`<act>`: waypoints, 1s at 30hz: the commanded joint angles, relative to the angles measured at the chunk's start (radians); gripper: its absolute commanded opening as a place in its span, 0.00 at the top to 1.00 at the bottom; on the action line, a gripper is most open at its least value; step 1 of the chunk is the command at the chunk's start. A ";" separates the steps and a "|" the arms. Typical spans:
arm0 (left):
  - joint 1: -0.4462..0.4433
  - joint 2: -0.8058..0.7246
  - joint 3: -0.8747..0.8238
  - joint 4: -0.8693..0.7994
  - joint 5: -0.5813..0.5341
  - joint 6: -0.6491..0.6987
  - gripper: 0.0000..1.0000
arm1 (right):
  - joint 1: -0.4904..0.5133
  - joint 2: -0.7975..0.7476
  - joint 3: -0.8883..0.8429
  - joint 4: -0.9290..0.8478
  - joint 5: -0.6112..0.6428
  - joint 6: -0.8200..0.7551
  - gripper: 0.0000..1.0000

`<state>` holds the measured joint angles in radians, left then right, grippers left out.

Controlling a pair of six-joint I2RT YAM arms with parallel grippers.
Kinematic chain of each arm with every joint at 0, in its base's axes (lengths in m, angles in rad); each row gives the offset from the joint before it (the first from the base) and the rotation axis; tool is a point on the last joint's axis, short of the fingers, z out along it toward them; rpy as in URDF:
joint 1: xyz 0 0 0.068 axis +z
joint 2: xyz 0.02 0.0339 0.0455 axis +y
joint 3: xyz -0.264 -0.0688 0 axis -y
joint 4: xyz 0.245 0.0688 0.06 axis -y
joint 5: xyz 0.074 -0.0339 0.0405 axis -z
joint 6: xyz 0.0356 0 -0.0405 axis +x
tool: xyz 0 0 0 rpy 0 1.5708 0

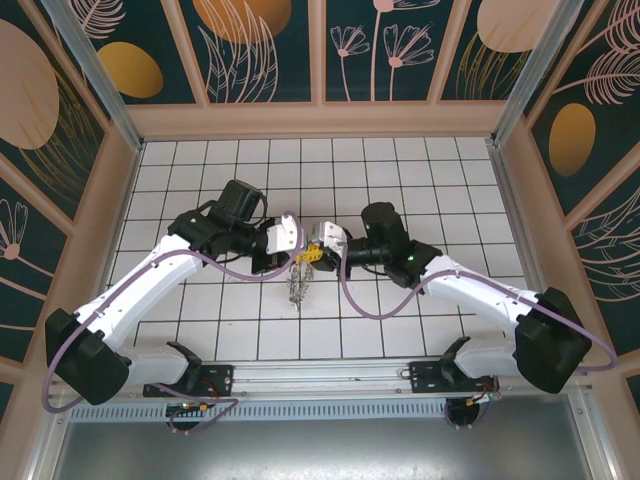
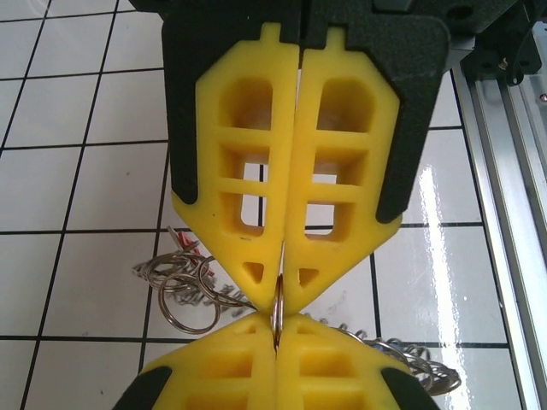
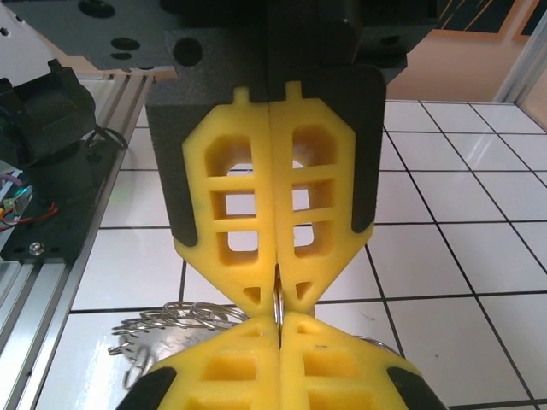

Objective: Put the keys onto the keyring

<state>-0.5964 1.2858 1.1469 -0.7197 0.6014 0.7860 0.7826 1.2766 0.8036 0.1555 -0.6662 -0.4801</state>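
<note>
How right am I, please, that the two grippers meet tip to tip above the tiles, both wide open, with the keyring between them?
Not open: the wrist views show the left gripper and the right gripper both shut on the keyring. The rest holds.

you have two arms: left arm (image 1: 150, 285) reaching in from eight o'clock, right arm (image 1: 480, 295) from four o'clock. that gives you two grippers, left gripper (image 2: 280, 295) and right gripper (image 3: 276, 299), each with two yellow fingers (image 2: 248, 171), four in all. one keyring (image 1: 298, 285); its small metal pieces (image 2: 184, 286) are too tangled to count.
</note>
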 commanded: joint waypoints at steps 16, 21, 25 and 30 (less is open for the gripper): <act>-0.010 -0.176 -0.128 0.195 -0.064 -0.094 0.66 | -0.019 -0.133 -0.167 0.431 0.029 0.263 1.00; -0.010 -0.161 -0.128 0.262 -0.054 -0.121 0.65 | -0.018 -0.131 -0.164 0.444 0.030 0.271 1.00; -0.011 -0.160 -0.133 0.294 -0.016 -0.131 0.82 | -0.017 -0.128 -0.182 0.504 0.046 0.312 1.00; -0.011 -0.164 -0.159 0.295 -0.004 -0.126 1.00 | -0.017 -0.131 -0.220 0.633 0.082 0.400 1.00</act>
<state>-0.6025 1.1213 1.0122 -0.4545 0.5629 0.6632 0.7677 1.1786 0.5999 0.6186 -0.6010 -0.1524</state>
